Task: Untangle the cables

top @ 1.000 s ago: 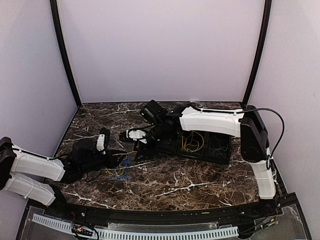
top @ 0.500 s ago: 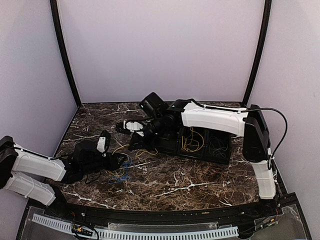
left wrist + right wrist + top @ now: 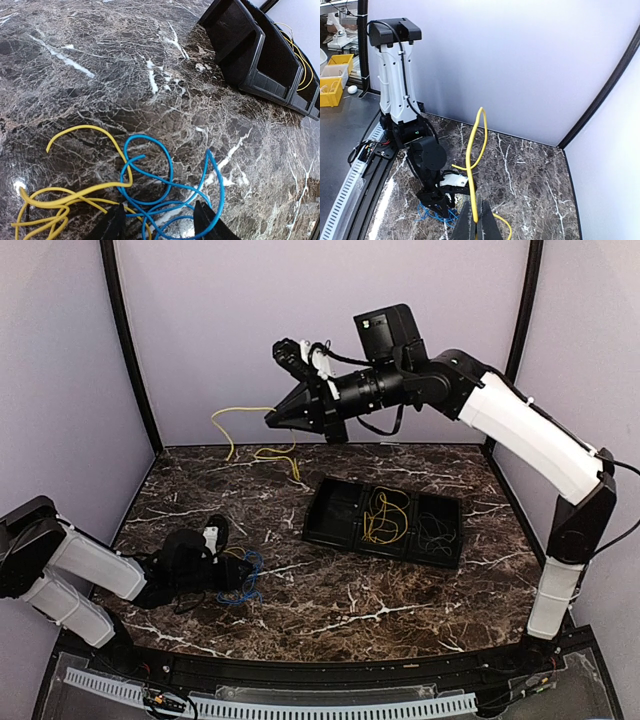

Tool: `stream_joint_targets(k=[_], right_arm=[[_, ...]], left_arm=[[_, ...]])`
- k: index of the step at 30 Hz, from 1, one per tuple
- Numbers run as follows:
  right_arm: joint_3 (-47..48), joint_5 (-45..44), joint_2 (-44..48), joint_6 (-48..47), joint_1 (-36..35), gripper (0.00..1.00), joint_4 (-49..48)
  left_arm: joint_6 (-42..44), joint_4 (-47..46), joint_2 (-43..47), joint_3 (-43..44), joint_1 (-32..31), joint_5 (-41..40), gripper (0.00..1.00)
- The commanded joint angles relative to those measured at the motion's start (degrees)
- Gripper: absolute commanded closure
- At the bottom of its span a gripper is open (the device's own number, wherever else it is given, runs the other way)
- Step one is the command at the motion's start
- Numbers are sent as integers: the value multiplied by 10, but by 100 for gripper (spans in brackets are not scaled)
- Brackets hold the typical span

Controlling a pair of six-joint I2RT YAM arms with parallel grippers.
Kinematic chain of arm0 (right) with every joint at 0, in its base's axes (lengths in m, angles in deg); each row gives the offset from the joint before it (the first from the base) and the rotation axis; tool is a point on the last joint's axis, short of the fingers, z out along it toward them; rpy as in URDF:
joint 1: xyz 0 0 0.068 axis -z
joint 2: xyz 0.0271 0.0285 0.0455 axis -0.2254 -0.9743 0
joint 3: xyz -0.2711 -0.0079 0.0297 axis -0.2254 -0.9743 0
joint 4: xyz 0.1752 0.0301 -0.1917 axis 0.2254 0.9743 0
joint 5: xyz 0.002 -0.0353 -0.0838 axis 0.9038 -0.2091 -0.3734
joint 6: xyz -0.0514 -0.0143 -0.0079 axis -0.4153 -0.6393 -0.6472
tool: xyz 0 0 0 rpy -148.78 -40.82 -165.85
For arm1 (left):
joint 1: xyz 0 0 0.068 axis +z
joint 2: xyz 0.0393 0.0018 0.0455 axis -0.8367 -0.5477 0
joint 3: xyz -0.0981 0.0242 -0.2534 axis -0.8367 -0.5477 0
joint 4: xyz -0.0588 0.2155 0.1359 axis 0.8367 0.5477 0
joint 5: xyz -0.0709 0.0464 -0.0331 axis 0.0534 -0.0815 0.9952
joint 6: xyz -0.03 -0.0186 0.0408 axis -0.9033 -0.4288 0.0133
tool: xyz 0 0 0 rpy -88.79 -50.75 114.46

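My right gripper (image 3: 272,421) is raised high over the middle of the table, shut on a yellow cable (image 3: 232,428) that hangs down to the left, its lower end well above the tabletop. In the right wrist view the closed fingers (image 3: 476,222) pinch this yellow cable (image 3: 480,140). Low on the table at the left, my left gripper (image 3: 238,575) is open. A looped blue cable (image 3: 170,185) lies between and ahead of its fingers (image 3: 159,220). More yellow cable (image 3: 75,200) lies left of the blue one, crossing it.
A black tray (image 3: 315,515) sits right of centre, with a yellow coil (image 3: 385,515) and a dark thin coil (image 3: 435,530) in its compartments. Its corner (image 3: 250,45) shows ahead of the left gripper. Purple walls close the back and sides.
The right gripper shut on the yellow cable beside the tray and rose high, almost straight up, pulling it off the pile. The left gripper opened wider and stayed low by the blue cable.
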Motion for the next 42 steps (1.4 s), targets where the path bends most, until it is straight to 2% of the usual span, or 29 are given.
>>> stream_joint_targets(k=[1, 6, 9, 13, 16, 21, 32, 42], right_arm=[[31, -8, 14, 6, 28, 100, 19], [-13, -17, 34, 15, 71, 100, -3], [-85, -20, 51, 19, 100, 100, -25], [-189, -24, 79, 19, 144, 100, -66], [-267, -19, 99, 26, 181, 100, -99], [-356, -2, 120, 36, 233, 100, -131], [-435, 31, 129, 46, 301, 100, -136], [-530, 32, 139, 53, 326, 100, -180]], left_arm=[[-3, 6, 3, -8, 2, -12, 52], [7, 5, 53, -20, 2, 14, 51], [20, 10, 109, -15, 2, 43, 49], [42, 77, 174, 18, 2, 49, 44], [46, 126, 215, 32, 2, 10, 43], [39, 159, 281, 39, 2, -29, 42], [45, 198, 328, 47, 2, -71, 42], [48, 192, 333, 36, 2, -83, 42]])
